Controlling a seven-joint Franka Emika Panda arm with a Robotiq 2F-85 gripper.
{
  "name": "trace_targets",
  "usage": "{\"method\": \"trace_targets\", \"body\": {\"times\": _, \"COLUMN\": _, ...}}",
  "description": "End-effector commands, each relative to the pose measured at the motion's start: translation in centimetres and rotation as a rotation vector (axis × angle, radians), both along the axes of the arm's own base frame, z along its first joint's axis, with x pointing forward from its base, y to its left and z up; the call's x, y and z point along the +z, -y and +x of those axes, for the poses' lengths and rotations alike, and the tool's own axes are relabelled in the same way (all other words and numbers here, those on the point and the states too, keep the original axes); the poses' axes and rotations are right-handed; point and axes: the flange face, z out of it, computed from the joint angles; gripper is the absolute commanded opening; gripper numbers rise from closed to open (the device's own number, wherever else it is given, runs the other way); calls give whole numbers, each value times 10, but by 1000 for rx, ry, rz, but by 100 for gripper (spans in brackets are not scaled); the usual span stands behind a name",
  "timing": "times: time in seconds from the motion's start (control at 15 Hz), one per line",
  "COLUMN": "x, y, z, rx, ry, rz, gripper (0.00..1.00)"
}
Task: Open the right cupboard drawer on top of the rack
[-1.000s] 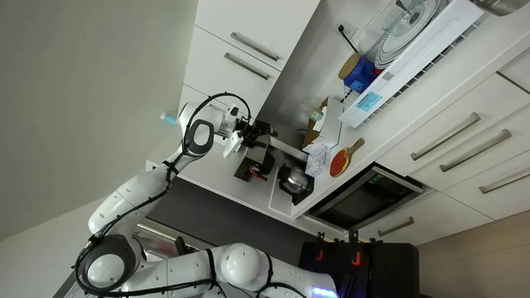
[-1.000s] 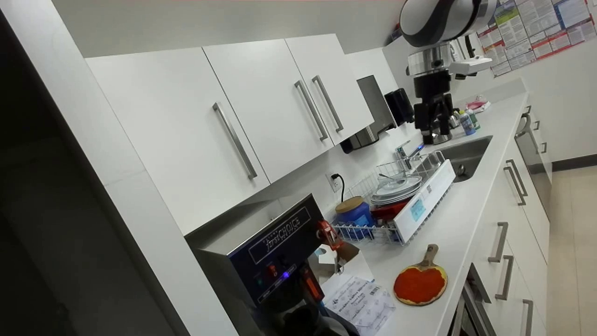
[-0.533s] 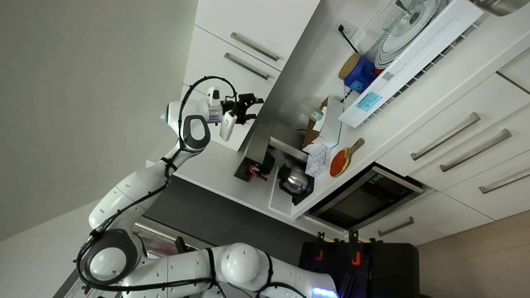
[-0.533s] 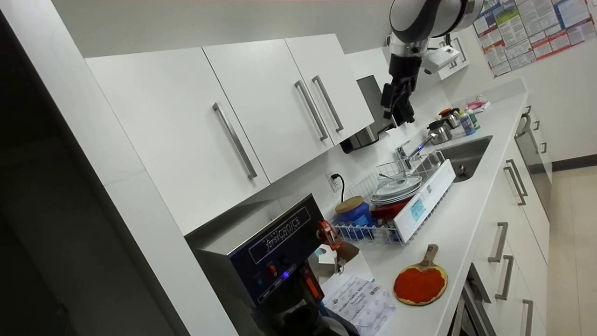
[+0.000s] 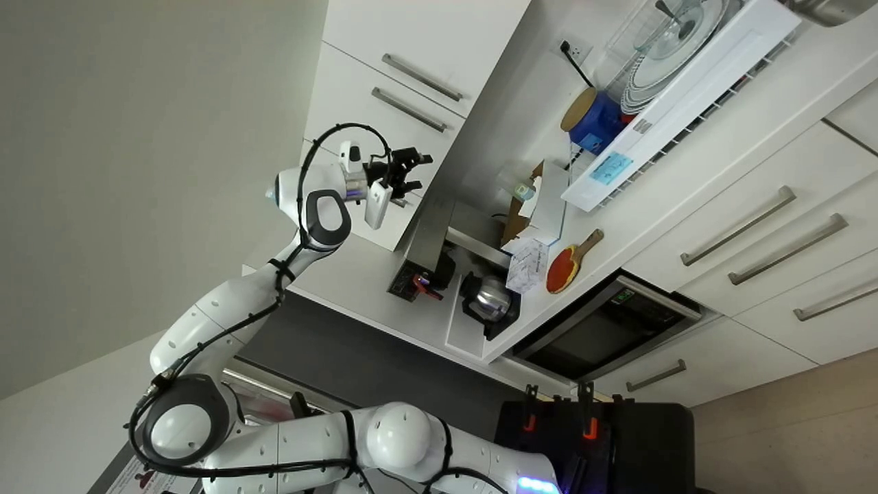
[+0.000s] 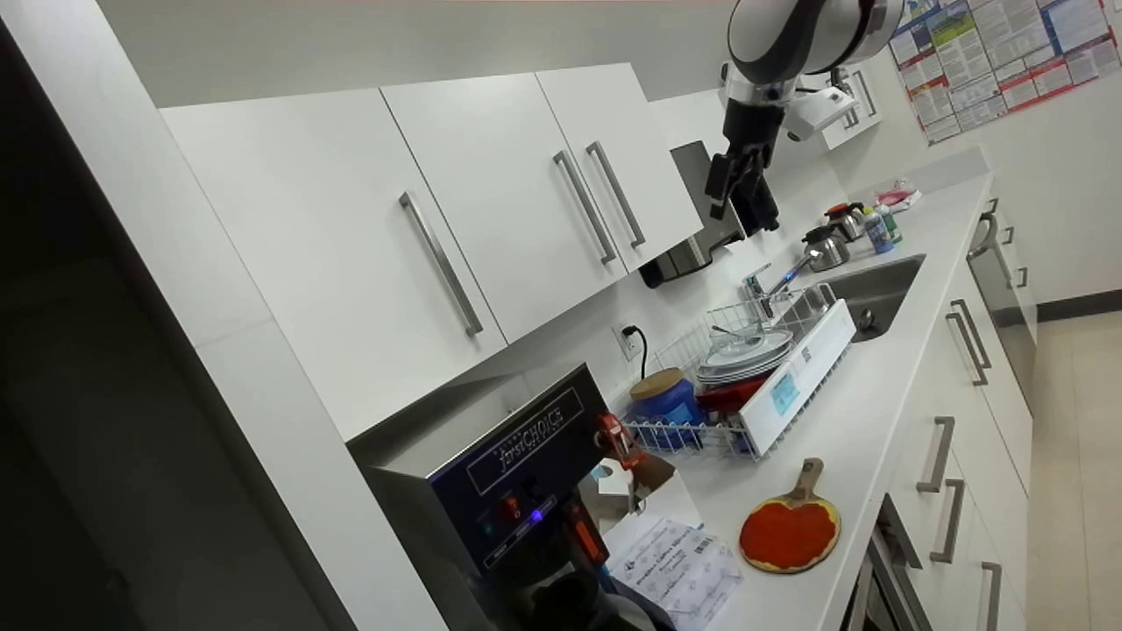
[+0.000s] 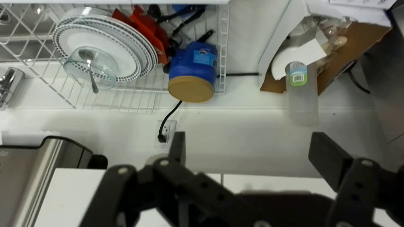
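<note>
The right cupboard drawer is a flat white front with a slim silver bar handle; it also shows in an exterior view. It is closed and its interior is hidden. A matching front and a wider one beside it are closed too. My gripper is open and empty, in front of the cupboard row and apart from the right front's handle. It also shows in an exterior view. In the wrist view my gripper has its fingers wide apart, with white fronts below.
Below are a dish rack with plates and a blue tub, a coffee machine, an open box and a pizza-shaped paddle. A metal dispenser hangs beside the cupboard.
My gripper has risen and moved back over the last second, and has tilted. In the last half second it has shifted only slightly. The cupboard fronts have not moved.
</note>
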Motion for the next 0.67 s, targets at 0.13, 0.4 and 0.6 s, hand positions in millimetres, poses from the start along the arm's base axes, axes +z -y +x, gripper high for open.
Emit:
{"method": "trace_targets", "body": {"times": 0.13, "x": 11, "y": -6, "z": 40, "rx": -52, "ry": 302, "rz": 76, "gripper": 100}}
{"method": "trace_targets", "body": {"times": 0.4, "x": 24, "y": -18, "z": 66, "rx": -56, "ry": 474, "rz": 105, "gripper": 100}}
{"method": "trace_targets", "body": {"times": 0.6, "x": 43, "y": -22, "z": 78, "rx": -48, "ry": 562, "rz": 131, "gripper": 100}}
